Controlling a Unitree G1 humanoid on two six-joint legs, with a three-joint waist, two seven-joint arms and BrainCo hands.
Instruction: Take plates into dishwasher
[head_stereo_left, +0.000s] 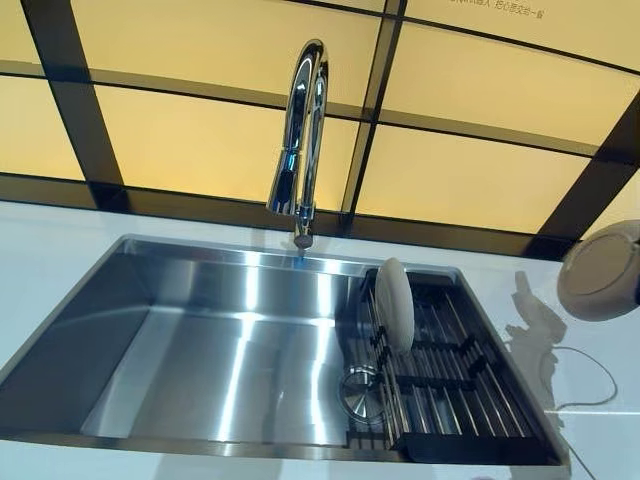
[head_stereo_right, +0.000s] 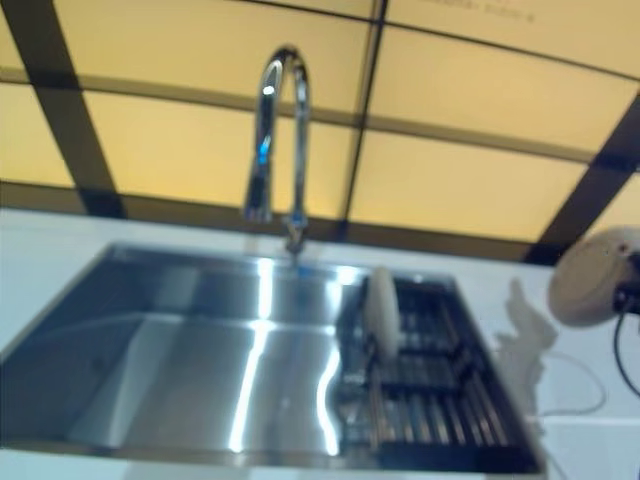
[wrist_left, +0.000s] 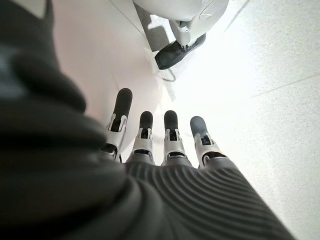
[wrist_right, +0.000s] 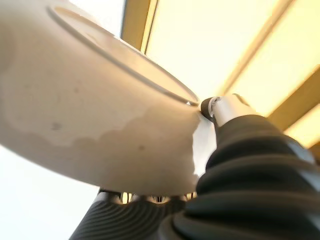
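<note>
A pale plate (head_stereo_left: 603, 270) hangs in the air above the white counter at the far right, its underside facing me. The right wrist view shows it up close as a plate (wrist_right: 95, 115) with my right hand's thumb (wrist_right: 220, 107) pressed on its rim; the fingers are hidden beneath it. A second white plate (head_stereo_left: 394, 303) stands on edge in the dark dish rack (head_stereo_left: 470, 390) at the right end of the steel sink (head_stereo_left: 200, 340). My left hand (wrist_left: 170, 145) appears only in its own wrist view, low over the pale floor, fingers straight and holding nothing.
A tall chrome faucet (head_stereo_left: 303, 130) arches over the back rim of the sink. A round metal strainer (head_stereo_left: 361, 392) lies on the basin floor beside the rack. White counter (head_stereo_left: 50, 250) surrounds the sink, with yellow wall panels in dark frames behind.
</note>
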